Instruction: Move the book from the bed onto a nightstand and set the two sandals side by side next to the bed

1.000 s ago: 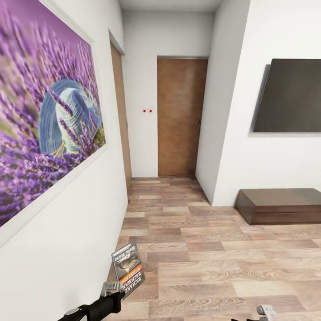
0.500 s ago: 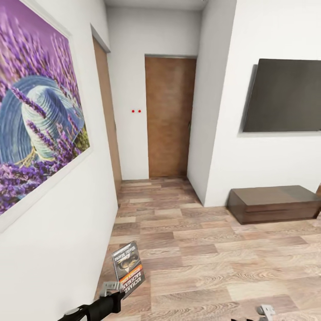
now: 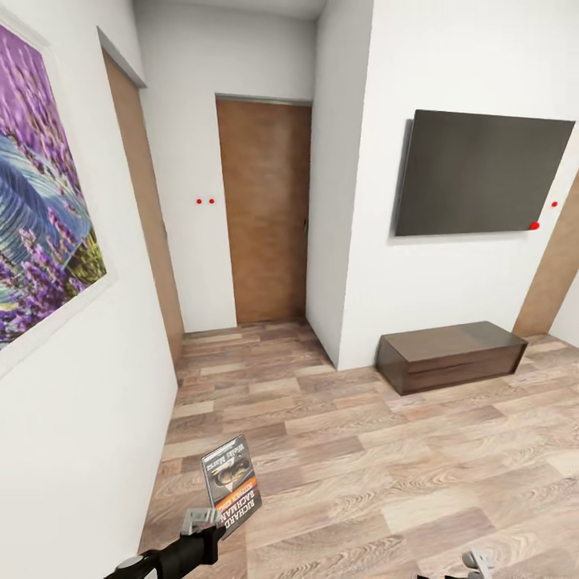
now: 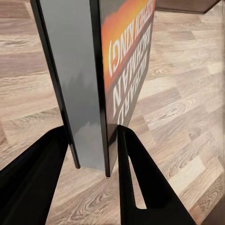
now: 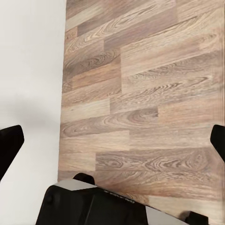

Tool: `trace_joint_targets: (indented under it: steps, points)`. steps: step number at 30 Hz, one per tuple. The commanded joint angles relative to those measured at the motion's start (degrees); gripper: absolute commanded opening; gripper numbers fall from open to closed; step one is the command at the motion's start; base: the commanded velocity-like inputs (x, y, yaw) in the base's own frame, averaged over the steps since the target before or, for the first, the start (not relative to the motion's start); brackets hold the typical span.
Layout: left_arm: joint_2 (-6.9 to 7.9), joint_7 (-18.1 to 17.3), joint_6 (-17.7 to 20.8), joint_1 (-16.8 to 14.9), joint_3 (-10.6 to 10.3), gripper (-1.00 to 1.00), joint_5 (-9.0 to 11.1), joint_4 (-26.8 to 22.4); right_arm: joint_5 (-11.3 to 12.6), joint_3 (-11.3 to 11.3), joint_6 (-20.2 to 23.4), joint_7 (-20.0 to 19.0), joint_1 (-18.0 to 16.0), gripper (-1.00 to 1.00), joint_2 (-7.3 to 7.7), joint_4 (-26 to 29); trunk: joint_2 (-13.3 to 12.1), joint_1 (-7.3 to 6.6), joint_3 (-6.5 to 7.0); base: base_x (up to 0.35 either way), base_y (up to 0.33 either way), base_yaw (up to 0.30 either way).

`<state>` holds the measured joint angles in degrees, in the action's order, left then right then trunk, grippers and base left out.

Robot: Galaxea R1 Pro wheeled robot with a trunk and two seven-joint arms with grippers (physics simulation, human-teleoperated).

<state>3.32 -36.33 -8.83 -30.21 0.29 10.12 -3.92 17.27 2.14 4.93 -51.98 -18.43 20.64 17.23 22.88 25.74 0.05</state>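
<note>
The book [image 3: 231, 484] stands upright in the lower left of the frame, pinched at its lower edge by the left end effector [image 3: 211, 519]. In the left wrist view the two dark fingers [image 4: 140, 183] press on both faces of the book [image 4: 89, 79], with its orange band on the cover side. The right end effector [image 3: 476, 561] is at the bottom right edge of the frame; in its wrist view the fingertips [image 5: 9, 145] sit far apart, spread and empty, above the wood-plank floor [image 5: 140, 93].

Ahead are a closed door [image 3: 265, 209], a dark wall screen [image 3: 482, 173] and a long low bench cabinet [image 3: 450, 355], which is not the nightstand.

I judge the book is being carried to a nightstand. The next move calls for finding the nightstand, then lowering the book flat on its top.
</note>
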Motion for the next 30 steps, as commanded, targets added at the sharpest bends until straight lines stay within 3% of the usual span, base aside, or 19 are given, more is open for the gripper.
trace_joint_targets:
  steps: [1, 30]
  points:
    - [0.02, -0.2, -0.1, 0.0, 0.1, -1.0, 0.4, 0.0, 0.6, 0.2, 0.5, -0.1, 0.0, 1.0, 0.02, 0.0, 0.0, 0.05, -0.02, 0.301, -0.068, -0.284]
    - [0.02, -0.2, -0.1, 0.0, 0.1, -1.0, 0.4, 0.0, 0.6, 0.2, 0.5, -0.1, 0.0, 1.0, 0.03, 0.0, 0.0, 0.05, -0.02, 0.314, -0.076, -0.284]
